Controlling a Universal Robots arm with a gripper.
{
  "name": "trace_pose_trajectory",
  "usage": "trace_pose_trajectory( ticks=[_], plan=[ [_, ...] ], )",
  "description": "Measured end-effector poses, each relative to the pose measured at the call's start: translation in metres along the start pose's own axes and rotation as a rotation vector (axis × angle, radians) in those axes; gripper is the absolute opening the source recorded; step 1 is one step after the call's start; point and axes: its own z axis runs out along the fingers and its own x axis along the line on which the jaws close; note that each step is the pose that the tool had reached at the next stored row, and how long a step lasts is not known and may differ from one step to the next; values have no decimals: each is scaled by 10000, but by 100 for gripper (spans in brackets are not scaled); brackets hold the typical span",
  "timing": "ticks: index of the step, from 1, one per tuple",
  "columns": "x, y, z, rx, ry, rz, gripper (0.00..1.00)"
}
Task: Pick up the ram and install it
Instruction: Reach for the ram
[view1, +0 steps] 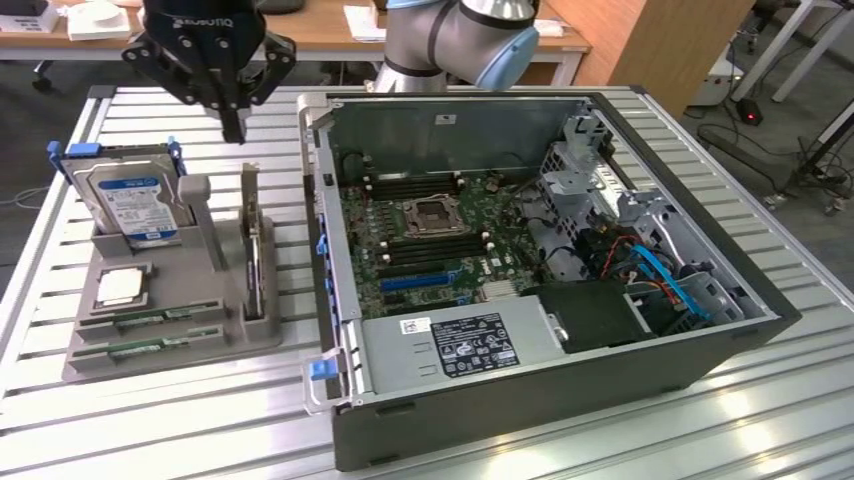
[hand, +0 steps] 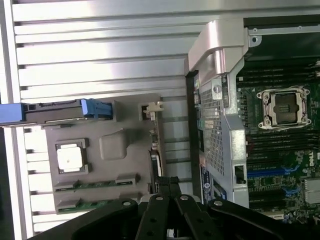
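Two thin green ram sticks lie in slots at the near end of a grey parts holder on the exterior view's left. My black gripper hangs shut and empty well above the holder's far end, behind the hard drive and the upright card. In the wrist view its closed fingertips point down beside the card's edge, with the ram sticks off to one side. The open computer case shows the motherboard with its dark memory slots beside the CPU socket.
The holder also carries a silver hard drive with a blue label, a dark expansion card standing on edge and a square processor chip. All of this rests on a slatted metal table. Desks and cables lie behind.
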Motion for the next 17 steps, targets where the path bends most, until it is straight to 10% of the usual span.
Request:
trace_pose_trajectory(
  ticks=[17],
  plan=[
    [401,-36,-10,2,-2,40,9]
  ],
)
